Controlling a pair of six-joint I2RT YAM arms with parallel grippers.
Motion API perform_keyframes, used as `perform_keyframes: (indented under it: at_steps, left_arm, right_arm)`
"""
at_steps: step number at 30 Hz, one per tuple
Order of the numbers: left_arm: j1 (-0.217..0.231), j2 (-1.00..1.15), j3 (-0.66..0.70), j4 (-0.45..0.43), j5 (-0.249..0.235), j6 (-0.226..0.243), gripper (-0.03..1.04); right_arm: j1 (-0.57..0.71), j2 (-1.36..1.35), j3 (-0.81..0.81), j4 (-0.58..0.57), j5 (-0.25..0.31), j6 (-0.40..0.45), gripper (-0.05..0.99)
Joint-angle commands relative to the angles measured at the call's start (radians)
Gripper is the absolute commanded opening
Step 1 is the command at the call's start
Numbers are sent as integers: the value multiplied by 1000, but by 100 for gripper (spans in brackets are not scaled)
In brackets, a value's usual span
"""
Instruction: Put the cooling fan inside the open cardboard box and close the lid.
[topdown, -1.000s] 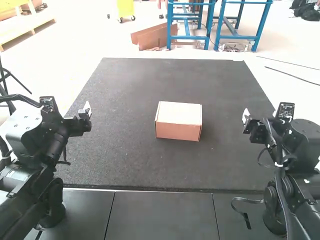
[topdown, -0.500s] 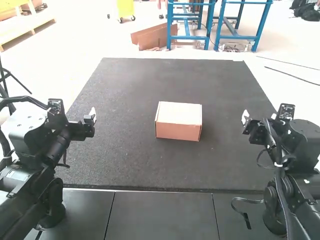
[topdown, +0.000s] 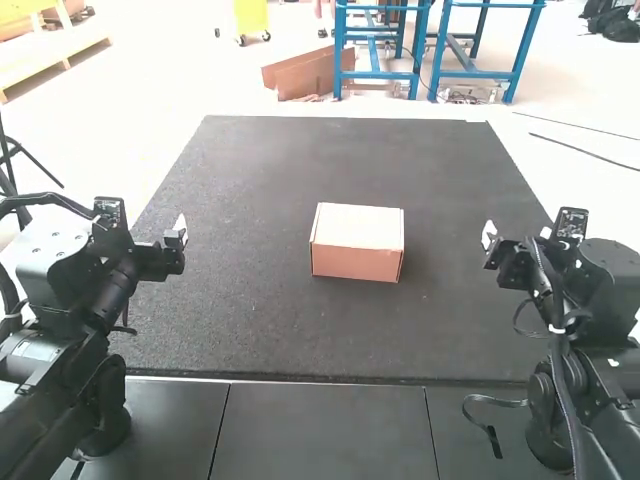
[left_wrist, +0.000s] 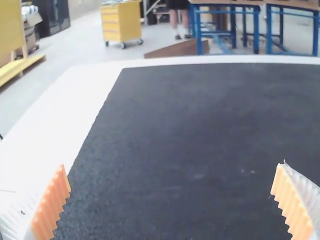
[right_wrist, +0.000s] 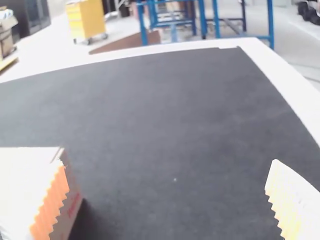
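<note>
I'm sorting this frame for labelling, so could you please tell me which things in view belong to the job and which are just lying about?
Belongs to the job:
- cardboard box, lid shut, in the middle of the mat
- left gripper, open, over the mat's left edge
- right gripper, open, over the mat's right side

Just there:
- black mat
- table in front of the mat

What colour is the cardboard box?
The rectangular cardboard box is light brown; best in the high view.

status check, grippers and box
Left gripper open, at mat's left edge. Right gripper open, at its right edge. Box mid-mat, lid shut, both grippers apart from it.
</note>
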Motion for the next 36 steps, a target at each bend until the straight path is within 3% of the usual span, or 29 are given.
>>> perform_keyframes:
  at_steps: [1,36]
  left_arm:
    - [2,-12,-9,7,10,16,95]
    - [2,-12,-7,21,11,18,96]
  right_arm:
    - [0,-11,-4,8,-12,7,91]
    - [0,-11,-4,8,-12,7,91]
